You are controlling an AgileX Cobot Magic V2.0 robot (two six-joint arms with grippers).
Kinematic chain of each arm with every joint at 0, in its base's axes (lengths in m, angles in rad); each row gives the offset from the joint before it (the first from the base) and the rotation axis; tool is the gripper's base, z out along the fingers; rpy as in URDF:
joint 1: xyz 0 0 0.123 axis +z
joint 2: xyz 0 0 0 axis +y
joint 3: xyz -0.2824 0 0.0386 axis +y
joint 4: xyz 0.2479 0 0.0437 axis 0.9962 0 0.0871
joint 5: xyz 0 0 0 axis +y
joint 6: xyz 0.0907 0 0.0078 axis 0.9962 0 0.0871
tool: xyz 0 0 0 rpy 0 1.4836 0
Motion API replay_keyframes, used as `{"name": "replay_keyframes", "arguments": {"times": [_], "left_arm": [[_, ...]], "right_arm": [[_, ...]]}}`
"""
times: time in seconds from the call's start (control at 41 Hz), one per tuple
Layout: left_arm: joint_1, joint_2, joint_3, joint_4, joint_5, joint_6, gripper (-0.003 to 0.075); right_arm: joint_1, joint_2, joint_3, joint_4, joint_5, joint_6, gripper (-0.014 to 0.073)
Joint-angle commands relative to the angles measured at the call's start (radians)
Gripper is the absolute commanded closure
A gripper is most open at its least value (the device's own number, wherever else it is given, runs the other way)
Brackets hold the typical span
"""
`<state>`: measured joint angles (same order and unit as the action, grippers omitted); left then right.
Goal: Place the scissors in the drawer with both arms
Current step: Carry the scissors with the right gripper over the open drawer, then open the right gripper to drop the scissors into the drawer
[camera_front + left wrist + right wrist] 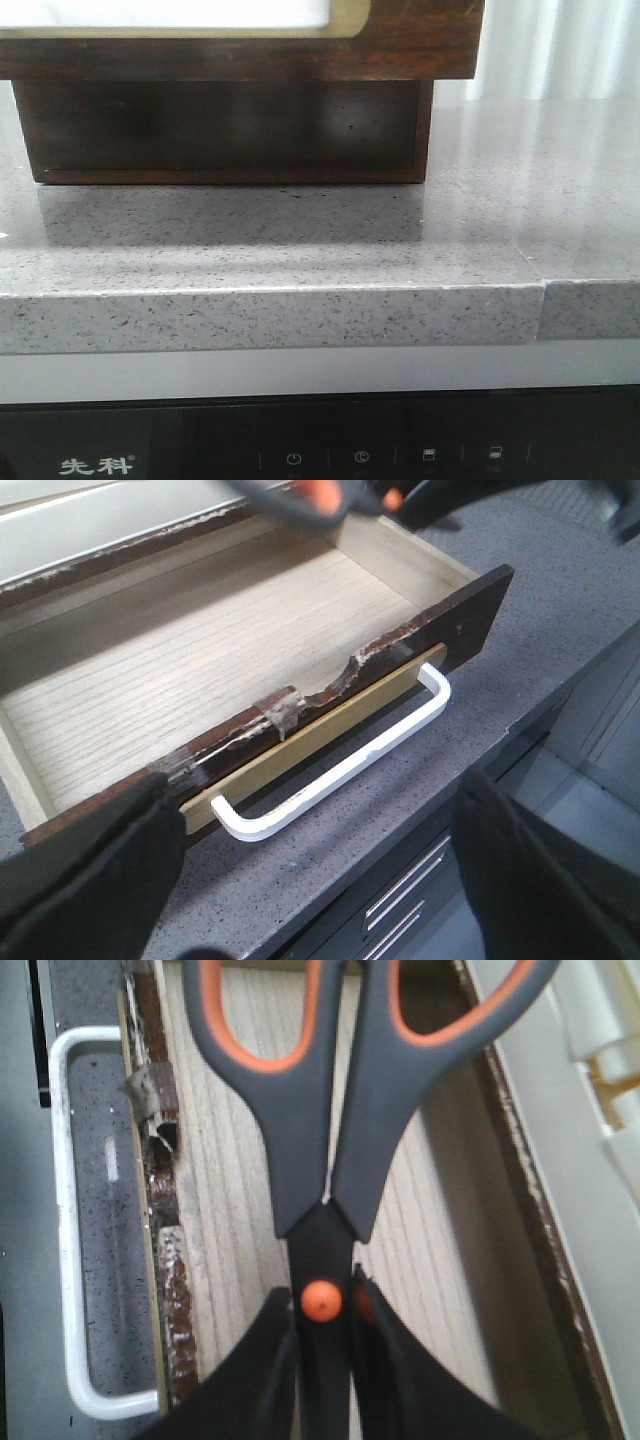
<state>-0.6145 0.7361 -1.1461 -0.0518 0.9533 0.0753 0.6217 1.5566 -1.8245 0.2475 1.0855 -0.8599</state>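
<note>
Speckled grey stone counter (300, 250), dark brown wooden drawer (200, 650) pulled open, white handle (340, 770) at 6 o'clock — our right gripper (325, 1360) pinching grey, orange-lined scissors (320, 1140) above it, left gripper (310, 880) jaws spread wide.

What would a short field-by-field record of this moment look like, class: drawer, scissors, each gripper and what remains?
drawer: open, light wood bottom bare, nothing lying in it
handle: white bar on the drawer front, free of both grippers
scissors: held over the open drawer, handles away from the gripper, blades hidden between the fingers
right gripper: shut on the scissors near the orange pivot
left gripper: open, hovering in front of the handle, holding nothing
remaining: scissors not yet released into the drawer
</note>
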Motion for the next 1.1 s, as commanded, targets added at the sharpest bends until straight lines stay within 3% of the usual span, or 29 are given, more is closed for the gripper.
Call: {"name": "replay_keyframes", "arguments": {"times": [0.0, 0.439, 0.487, 0.731, 0.975, 1.072], "left_arm": [[-0.009, 0.003, -0.029, -0.002, -0.071, -0.002, 0.0176], [-0.009, 0.003, -0.029, -0.002, -0.071, -0.002, 0.0176], [-0.009, 0.003, -0.029, -0.002, -0.071, -0.002, 0.0176], [-0.009, 0.003, -0.029, -0.002, -0.071, -0.002, 0.0176], [-0.009, 0.003, -0.029, -0.002, -0.071, -0.002, 0.0176], [-0.009, 0.003, -0.029, -0.002, -0.071, -0.002, 0.0176]], "right_arm": [[0.002, 0.005, -0.030, 0.016, -0.092, -0.039, 0.0528], [0.002, 0.137, -0.030, -0.109, -0.145, -0.092, 0.0520], [0.002, 0.140, -0.030, -0.113, -0.145, -0.092, 0.0499], [0.002, 0.146, -0.030, -0.118, -0.146, -0.092, 0.0235], [0.002, 0.112, -0.030, -0.117, -0.147, -0.032, 0.0223], [0.002, 0.077, -0.030, -0.106, -0.147, 0.056, 0.0223]]}}
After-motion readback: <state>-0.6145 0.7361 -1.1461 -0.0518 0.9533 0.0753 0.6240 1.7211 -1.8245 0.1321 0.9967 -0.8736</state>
